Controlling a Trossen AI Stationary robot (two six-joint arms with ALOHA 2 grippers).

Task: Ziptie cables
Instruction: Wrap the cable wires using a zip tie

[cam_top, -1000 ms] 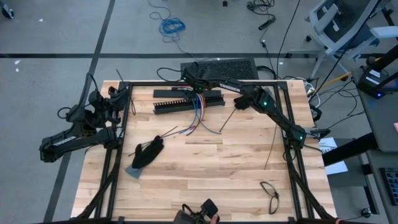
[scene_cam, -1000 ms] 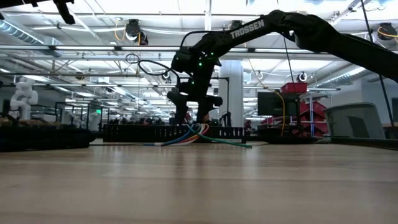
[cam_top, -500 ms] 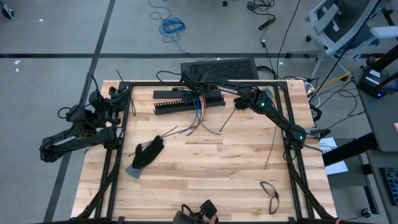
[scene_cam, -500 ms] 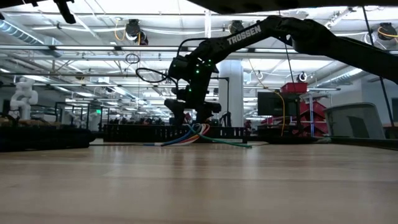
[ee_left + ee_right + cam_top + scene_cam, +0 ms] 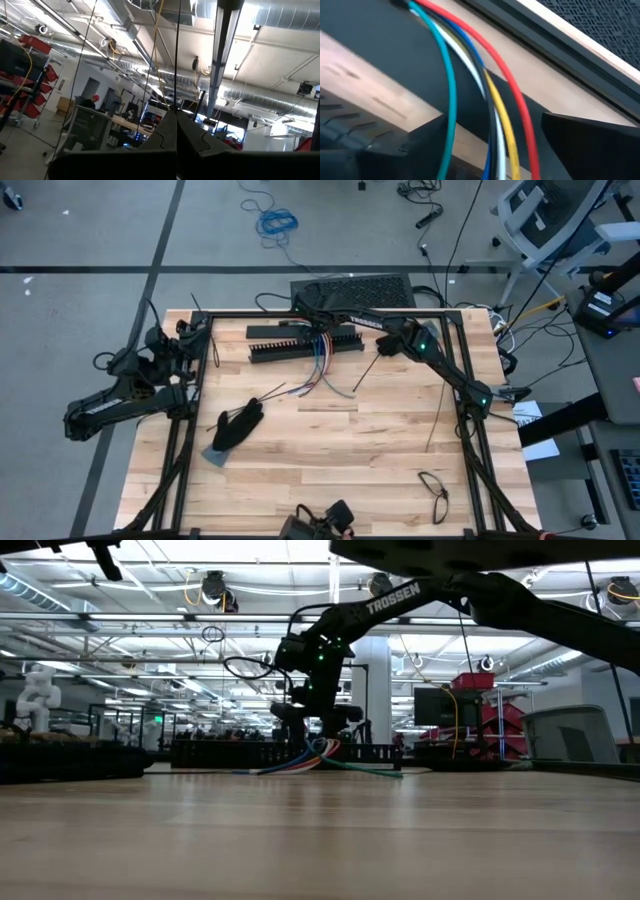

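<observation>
the cables [image 5: 318, 358] lie fanned across the slotted bar [image 5: 300, 348] at the far middle of the table [image 5: 330, 450], their loose ends trailing toward us on the wood; up close in the right wrist view we see the strands, red, yellow, white, blue and teal [image 5: 485, 100], running side by side between our two fingers [image 5: 580, 145]. our right gripper [image 5: 318, 718] sits low over the bundle just above the bar, and against a second ago it has dropped from a higher hover to straddle the wires; its jaws are apart with nothing gripped. we judge that this means we are about to gather the strands, the step before any tie goes on. the spare ties [image 5: 262, 395] wait untouched near the black glove [image 5: 238, 425]. our left gripper [image 5: 185, 340] is parked at the table's left edge, clenched on nothing.
</observation>
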